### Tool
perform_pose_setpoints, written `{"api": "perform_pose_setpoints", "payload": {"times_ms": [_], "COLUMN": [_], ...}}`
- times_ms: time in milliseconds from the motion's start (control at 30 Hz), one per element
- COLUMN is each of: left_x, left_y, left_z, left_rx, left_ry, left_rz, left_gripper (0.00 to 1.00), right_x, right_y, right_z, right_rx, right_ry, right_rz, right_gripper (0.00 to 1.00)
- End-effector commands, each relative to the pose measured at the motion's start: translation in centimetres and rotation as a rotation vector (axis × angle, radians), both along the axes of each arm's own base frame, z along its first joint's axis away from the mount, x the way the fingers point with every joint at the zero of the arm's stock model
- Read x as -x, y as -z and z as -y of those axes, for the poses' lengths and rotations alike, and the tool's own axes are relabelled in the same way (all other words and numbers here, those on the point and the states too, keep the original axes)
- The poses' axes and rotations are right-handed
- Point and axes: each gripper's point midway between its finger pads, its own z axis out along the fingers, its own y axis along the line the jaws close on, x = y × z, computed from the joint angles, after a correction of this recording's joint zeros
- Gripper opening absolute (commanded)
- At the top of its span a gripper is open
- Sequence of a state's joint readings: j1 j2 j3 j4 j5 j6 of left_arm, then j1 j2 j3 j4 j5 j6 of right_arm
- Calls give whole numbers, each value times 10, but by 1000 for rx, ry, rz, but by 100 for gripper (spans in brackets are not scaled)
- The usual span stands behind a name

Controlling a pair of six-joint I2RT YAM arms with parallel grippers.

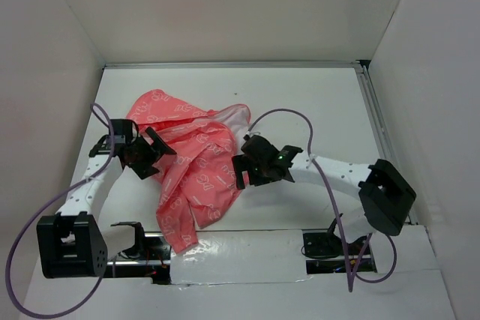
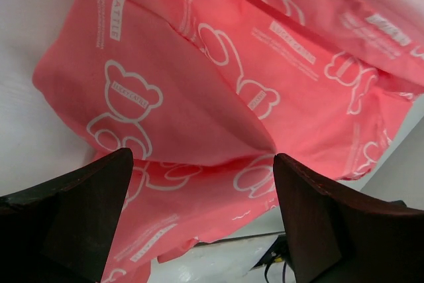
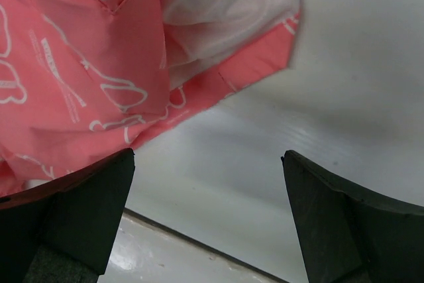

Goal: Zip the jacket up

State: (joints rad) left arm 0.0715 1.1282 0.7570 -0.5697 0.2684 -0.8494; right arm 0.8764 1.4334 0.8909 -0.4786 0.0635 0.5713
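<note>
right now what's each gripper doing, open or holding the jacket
Left gripper: open, holding nothing, over the jacket.
Right gripper: open, holding nothing, over the table beside the jacket's edge.

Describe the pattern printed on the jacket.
White teddy-bear outlines and small lettering on the coral-pink jacket, clearest in the left wrist view.

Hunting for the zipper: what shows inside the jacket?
Inside the jacket, pale lining shows at the open edge by the right end effector. No zipper is visible; folded pink fabric covers the rest.
</note>
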Motion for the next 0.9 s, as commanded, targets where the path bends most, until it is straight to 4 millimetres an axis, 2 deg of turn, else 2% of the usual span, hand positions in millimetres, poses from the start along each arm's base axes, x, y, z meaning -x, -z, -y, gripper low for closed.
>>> {"api": "perform_pose_setpoints", "payload": {"times_ms": [0,133,200,233,267,300,333,367,400,433,500,533,567,633,667,700,767,800,833,867], "left_x": [-13,-10,-13,-11,-13,-14,-14,-16,-18,-19,-21,-22,-22,-23,-23,-23,-23,-24,-24,-24], "left_y": [6,24,24,26,23,21,20,18,14,8,-2,-6,-16,-25,-33,-37,-49,-55,-62,-67], "left_z": [6,5,10,13,18,19,20,20,20,20,19,19,18,17,17,18,21,22,24,25], "left_rx": [27,30,55,65,83,90,93,91,88,77,65,59,47,34,29,31,41,44,52,56], "left_ry": [63,73,110,127,160,166,171,183,189,195,197,200,202,202,205,207,224,227,233,240], "left_rz": [36,-35,-4,11,47,58,61,77,96,121,162,184,226,260,288,298,338,352,374,385], "left_gripper": [99,97,77,60,6,5,0,0,0,0,0,0,0,0,0,0,0,0,0,0], "right_x": [-16,-37,-42,-46,-52,-53,-58,-61,-64,-74,-82,-90,-96,-110,-122,-132,-144,-149,-148,-149], "right_y": [5,21,31,30,33,36,36,37,43,41,38,34,29,-1,-14,-47,-80,-115,-131,-146], "right_z": [-24,-37,-38,-43,-49,-49,-55,-57,-55,-54,-47,-39,-33,-10,8,17,58,68,90,100], "right_rx": [-28,32,64,55,40,45,23,14,22,15,14,20,25,58,79,70,166,159,218,236], "right_ry": [82,146,167,173,188,192,193,199,217,240,274,302,321,358,403,414,497,511,558,577], "right_rz": [21,29,25,31,39,34,43,43,44,61,88,102,124,209,243,312,407,476,521,557], "right_gripper": [100,100,100,100,98,98,91,81,65,35,5,0,0,0,0,0,0,0,0,0]}}
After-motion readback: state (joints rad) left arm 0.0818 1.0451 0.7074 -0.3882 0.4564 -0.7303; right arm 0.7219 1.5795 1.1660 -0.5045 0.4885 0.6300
